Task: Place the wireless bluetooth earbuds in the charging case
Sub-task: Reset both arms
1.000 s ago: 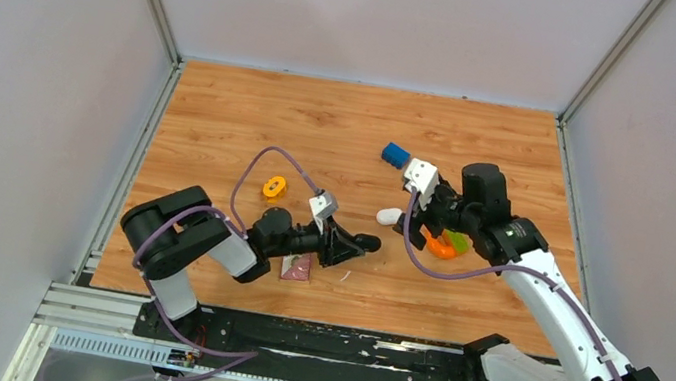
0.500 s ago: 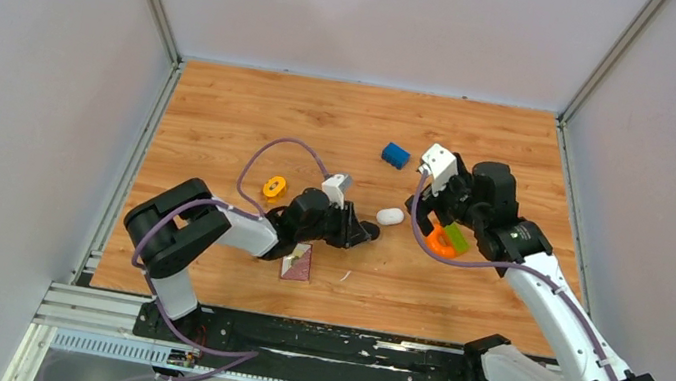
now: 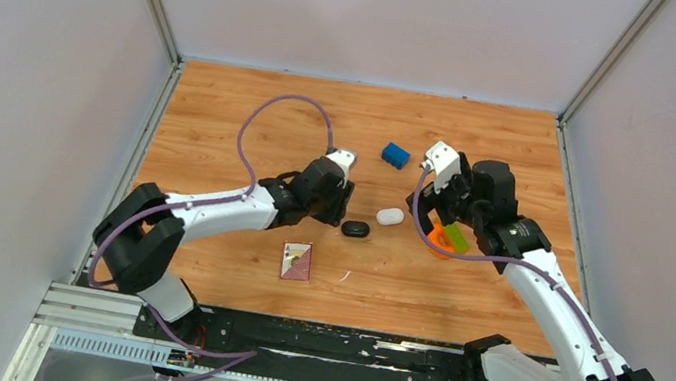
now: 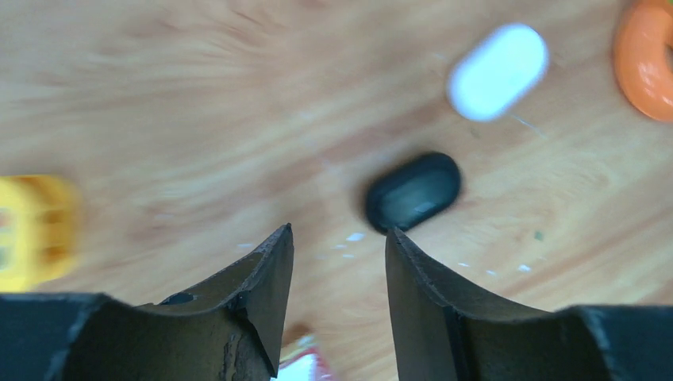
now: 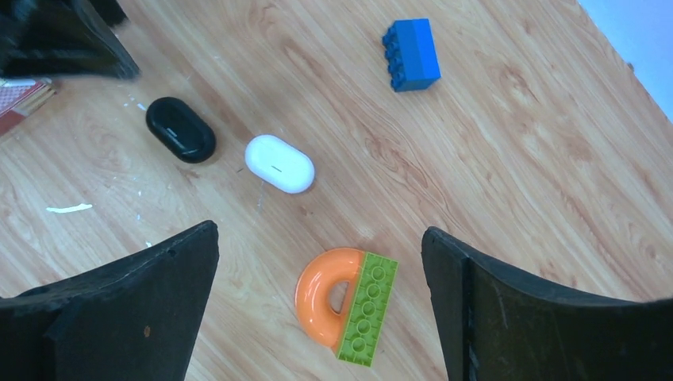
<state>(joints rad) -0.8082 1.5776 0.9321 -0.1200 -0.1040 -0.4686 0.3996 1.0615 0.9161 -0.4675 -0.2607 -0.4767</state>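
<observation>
Lying beyond the spread left claw [image 4: 338, 232] (empty), past a black oval [image 4: 413, 191]: charging case [image 4: 498, 71]

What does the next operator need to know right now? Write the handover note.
Left gripper: open, empty, just short of a black oval object.
Right gripper: open wide, empty, over the orange ring.
Charging case: white, looks closed, lying free beside the black oval, not touching it.
Earbuds: no separate buds visible in any view.
Done: nothing inserted yet.
Left: locate both buds, open the case, seat them.
</observation>
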